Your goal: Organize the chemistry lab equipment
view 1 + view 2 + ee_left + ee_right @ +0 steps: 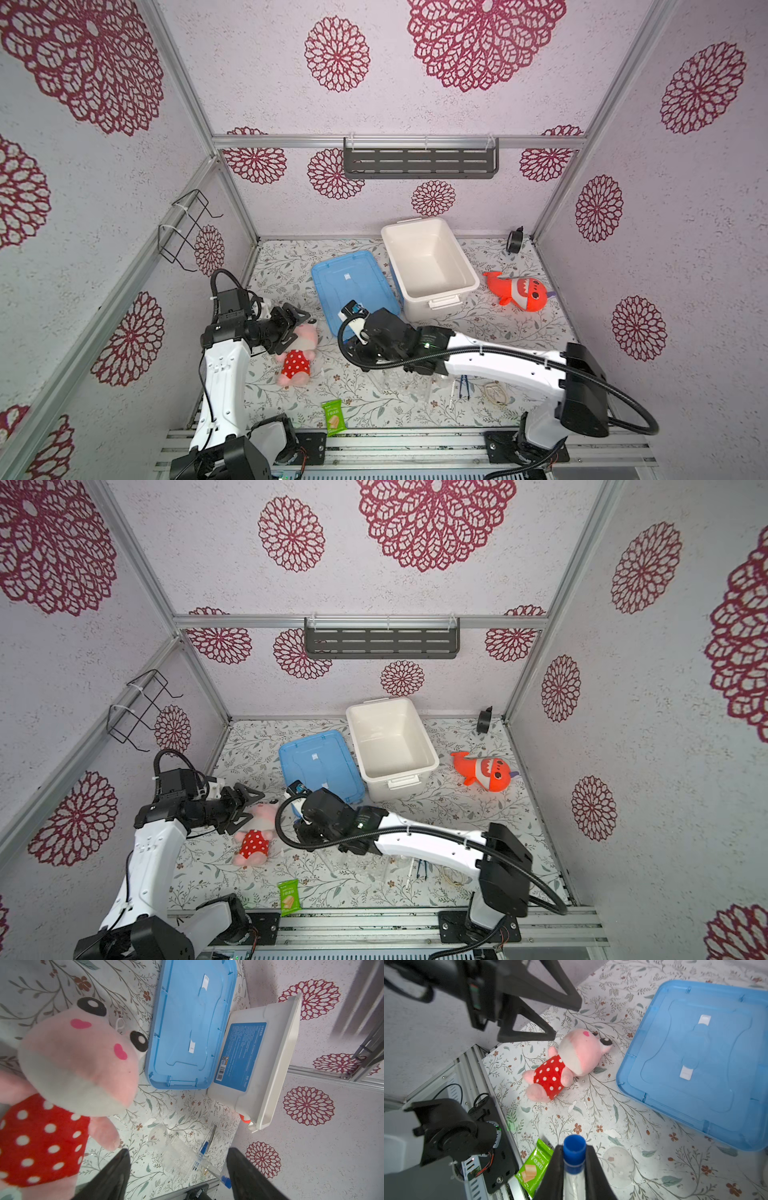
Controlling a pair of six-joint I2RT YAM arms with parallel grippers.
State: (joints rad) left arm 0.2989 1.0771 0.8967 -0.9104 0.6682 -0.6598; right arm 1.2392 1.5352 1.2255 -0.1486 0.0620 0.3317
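**Right hand pinches a blue-capped tube near the lid's corner**

The right hand is pressed onto a clear tube. The tube runs lengthwise between the two fingers, and its blue cap sticks out just past the fingertips. The tube is held clear of the worktop. In both top views the hand itself is hidden under its own wrist, which sits left of centre at the near left corner of the blue lid.

On the worktop beyond the cap lie the green snack packet and a clear round dish, both flat and neither touching the tube.

The left hand is spread wide and holds nothing. It hangs over the head of the pink plush toy, which lies on its back just left of the lid.

The white bin stands open at far centre, just beside the lid's right edge.

More lab ware lies near, to the right of the right hand and partly under its forearm. It includes a clear beaker, dark blue tweezers and metal tweezers close together, none touched by either hand.
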